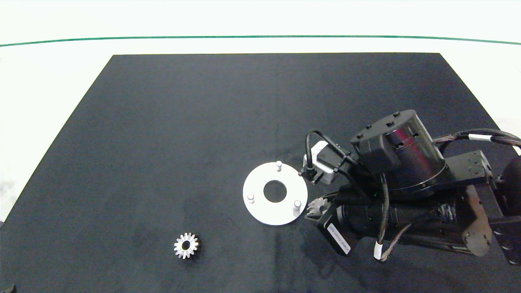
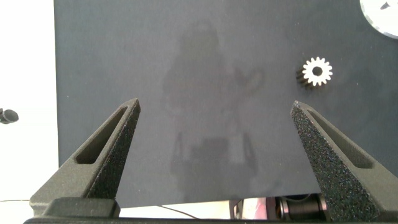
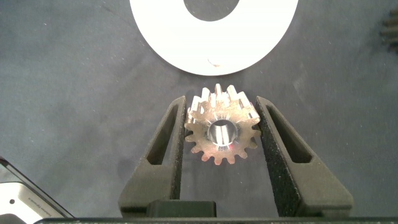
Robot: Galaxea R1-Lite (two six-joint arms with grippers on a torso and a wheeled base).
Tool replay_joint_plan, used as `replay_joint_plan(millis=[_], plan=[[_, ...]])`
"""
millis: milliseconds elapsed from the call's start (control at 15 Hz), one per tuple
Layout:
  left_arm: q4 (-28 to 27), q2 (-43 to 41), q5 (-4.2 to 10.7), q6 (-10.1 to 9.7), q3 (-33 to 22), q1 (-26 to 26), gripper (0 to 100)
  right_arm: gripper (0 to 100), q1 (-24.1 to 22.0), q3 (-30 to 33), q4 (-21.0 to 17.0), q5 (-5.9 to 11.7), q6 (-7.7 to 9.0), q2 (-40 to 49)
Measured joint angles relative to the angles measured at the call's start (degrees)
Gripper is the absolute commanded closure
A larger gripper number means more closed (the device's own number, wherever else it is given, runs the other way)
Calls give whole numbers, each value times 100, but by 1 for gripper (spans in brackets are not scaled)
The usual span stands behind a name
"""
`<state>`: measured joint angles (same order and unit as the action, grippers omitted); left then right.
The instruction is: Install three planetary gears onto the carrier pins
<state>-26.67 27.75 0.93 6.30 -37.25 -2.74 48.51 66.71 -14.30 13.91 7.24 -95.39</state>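
My arm (image 1: 407,191): black, cylindrical joints, small screws
My cables (image 1: 480,137): dark braided, white bands
My label (image 1: 340,238): white strip
My fingers (image 3: 283,149): dark grey, slotted

Head view: looked down from above on the whole black mat (image 1: 183,122).
Left wrist: faced the mat from farther back.
Right wrist: sat close above it.
Shared: the white disc (image 1: 260,205) (image 2: 380,15) (image 3: 161,31) showed in all three.
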Motion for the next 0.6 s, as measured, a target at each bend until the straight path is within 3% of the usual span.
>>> replay_joint_plan(millis=[333, 600], plan=[[27, 63, 4, 0, 0, 0, 0, 87, 5, 523, -435, 9, 30, -229], [27, 83, 4, 0, 0, 2, 0, 87, -9, 603, -461, 6, 35, -446]])
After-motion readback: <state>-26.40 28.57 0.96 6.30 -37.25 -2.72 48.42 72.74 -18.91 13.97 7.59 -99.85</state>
